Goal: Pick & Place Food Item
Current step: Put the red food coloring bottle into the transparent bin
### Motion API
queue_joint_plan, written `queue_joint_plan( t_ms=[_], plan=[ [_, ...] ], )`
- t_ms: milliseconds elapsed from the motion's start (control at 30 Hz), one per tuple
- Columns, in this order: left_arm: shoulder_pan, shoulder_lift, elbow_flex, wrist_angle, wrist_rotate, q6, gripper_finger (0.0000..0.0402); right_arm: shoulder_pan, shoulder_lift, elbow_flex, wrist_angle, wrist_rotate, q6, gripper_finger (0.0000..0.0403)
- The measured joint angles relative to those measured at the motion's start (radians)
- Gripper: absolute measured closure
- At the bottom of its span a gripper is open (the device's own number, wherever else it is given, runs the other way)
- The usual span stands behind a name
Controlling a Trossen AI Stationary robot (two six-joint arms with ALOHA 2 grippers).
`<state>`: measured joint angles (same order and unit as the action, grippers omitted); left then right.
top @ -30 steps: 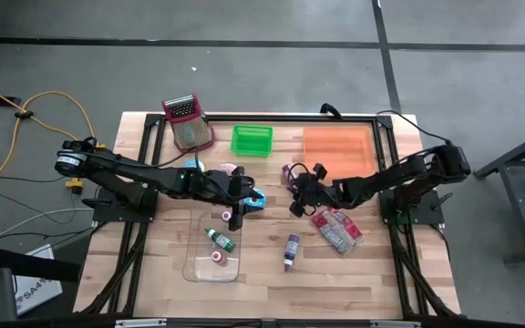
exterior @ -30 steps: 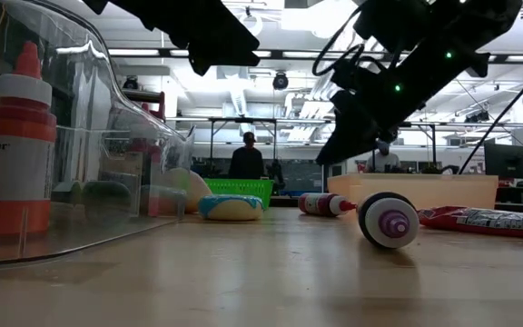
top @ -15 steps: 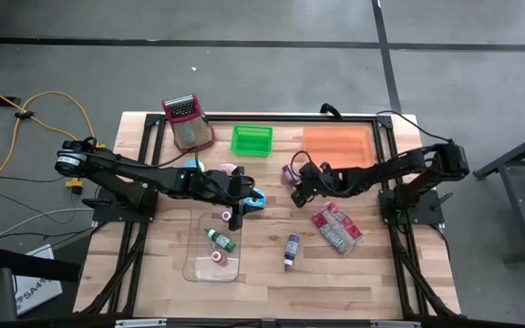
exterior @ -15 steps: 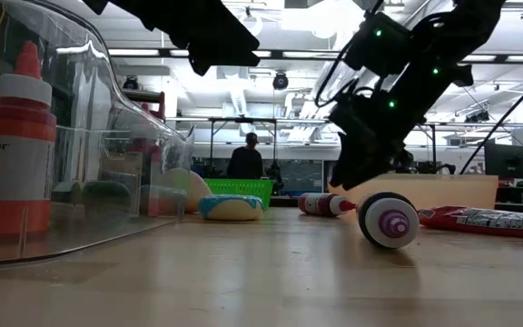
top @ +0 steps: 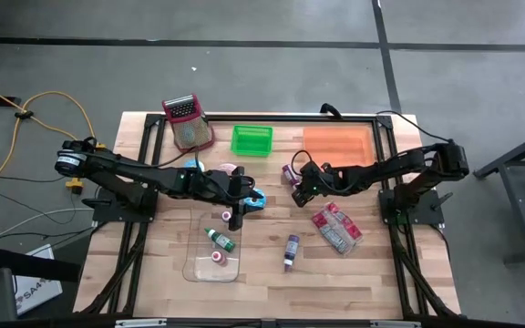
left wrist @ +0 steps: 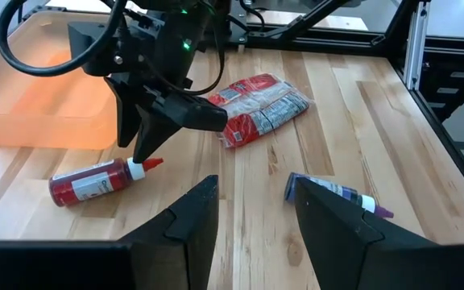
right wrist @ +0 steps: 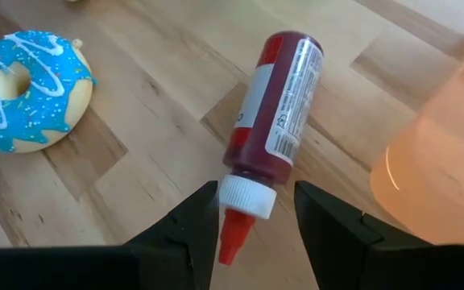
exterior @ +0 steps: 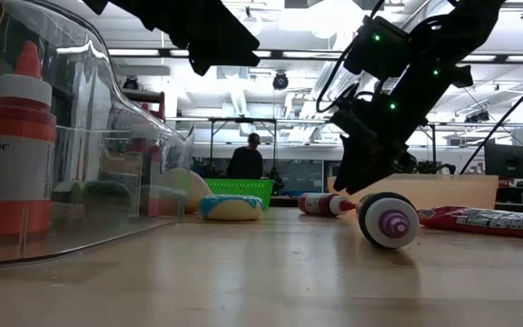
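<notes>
A red sauce bottle (right wrist: 276, 105) lies on its side on the wooden table, white cap (right wrist: 246, 196) and red nozzle toward my right gripper (right wrist: 252, 229). That gripper is open and slants down; its fingers stand on either side of the cap and nozzle without touching them. The high view shows the same bottle (top: 290, 171) just beyond the gripper (top: 296, 189). A blue-iced donut (top: 256, 200) lies beside my left gripper (top: 238, 211), which hangs open above the table (left wrist: 252, 217) with nothing between its fingers.
A clear tray (top: 210, 264) with small bottles lies near the front left. A purple bottle (top: 291, 251) and a red snack bag (top: 335, 228) lie on the table. A green basket (top: 252, 139), an orange bin (top: 338, 146) and a red grater (top: 188, 121) stand along the far edge.
My right gripper has come down a little toward the table and shifted slightly, by the red bottle's cap end. It has rolled about its own line and tipped, then kept still for the last half second. Its fingers stay open.
</notes>
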<state>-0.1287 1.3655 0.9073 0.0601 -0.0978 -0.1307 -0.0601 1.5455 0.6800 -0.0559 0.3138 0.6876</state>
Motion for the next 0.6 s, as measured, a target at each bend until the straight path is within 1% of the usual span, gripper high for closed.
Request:
queue_joint_plan(
  t_ms=[500, 600],
  plan=[
    [0.000, 0.000, 0.000, 0.000, 0.000, 0.000, 0.0245, 0.008, 0.000, 0.000, 0.001, 0.026, 0.026, 0.0251],
    [0.000, 0.000, 0.000, 0.000, 0.000, 0.000, 0.0245, 0.015, 0.026, 0.000, 0.024, 0.027, 0.028, 0.0251]
  ],
)
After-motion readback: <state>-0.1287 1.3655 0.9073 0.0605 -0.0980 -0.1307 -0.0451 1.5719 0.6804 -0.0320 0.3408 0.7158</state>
